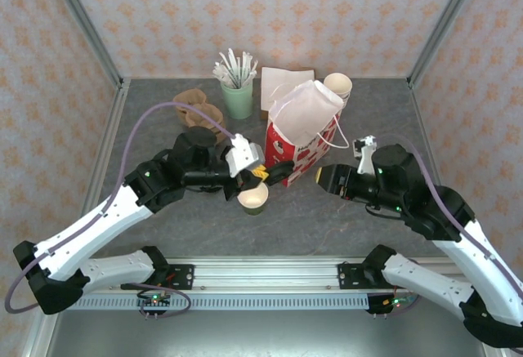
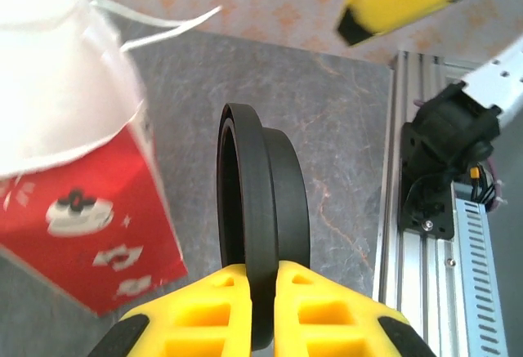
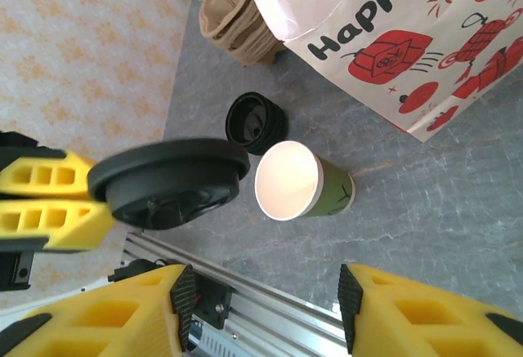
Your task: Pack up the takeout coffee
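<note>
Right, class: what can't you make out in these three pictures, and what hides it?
Top view: inside of bag, covered by its own white top.
Top view: base of white cup, behind bag.
Right wrist view: bag print beyond "Happy", cut by top edge.
Right wrist view: number in lid stack, nested, seen from above.
Left wrist view: face of lid, edge-on in left gripper.

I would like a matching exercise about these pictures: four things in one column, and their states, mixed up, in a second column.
1. black lid
2. paper cup
3. red and white bag
4. right gripper

a. open, holding nothing
b. stands on the table, no lid on it
c. clamped in the left gripper
d. top open, printed Happy

Pairs: 1-c, 2-b, 3-d, 4-a
</note>
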